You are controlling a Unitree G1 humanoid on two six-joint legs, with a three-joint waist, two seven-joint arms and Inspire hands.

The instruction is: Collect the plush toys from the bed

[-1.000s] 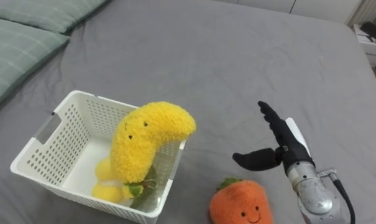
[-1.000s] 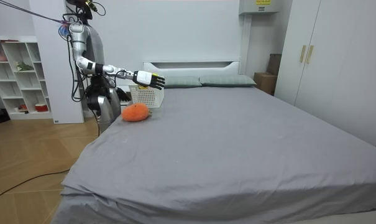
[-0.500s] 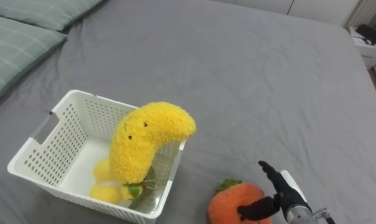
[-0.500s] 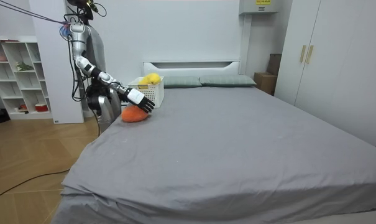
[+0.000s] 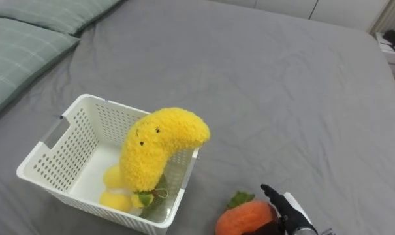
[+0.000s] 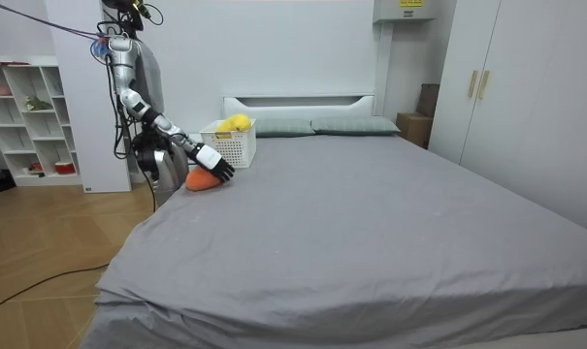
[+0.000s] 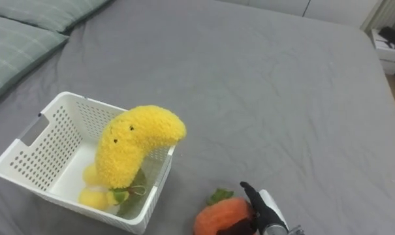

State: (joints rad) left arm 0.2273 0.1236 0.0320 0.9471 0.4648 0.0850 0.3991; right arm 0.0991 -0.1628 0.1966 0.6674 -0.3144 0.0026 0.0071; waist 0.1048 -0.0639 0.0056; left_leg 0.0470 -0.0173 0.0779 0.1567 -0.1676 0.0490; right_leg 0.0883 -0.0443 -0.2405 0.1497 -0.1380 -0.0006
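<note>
Low in the frame, right of the white basket (image 5: 65, 141), the orange carrot plush (image 5: 244, 220) lies on the bed (image 5: 249, 78); the right hand (image 5: 287, 210) touches it, fingers spread, unclosed. Soft and light, it likely suits a grip round its middle

The banana (image 5: 159, 147) is yellow, carrot (image 5: 244, 219) orange, basket (image 5: 53, 153) white, bed (image 5: 262, 78) grey.

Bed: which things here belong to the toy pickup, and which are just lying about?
Job: orange plush carrot toy, yellow plush banana toy, white perforated plastic basket, right robot hand.
Lying about: pale green pillows, white bookshelf.
</note>
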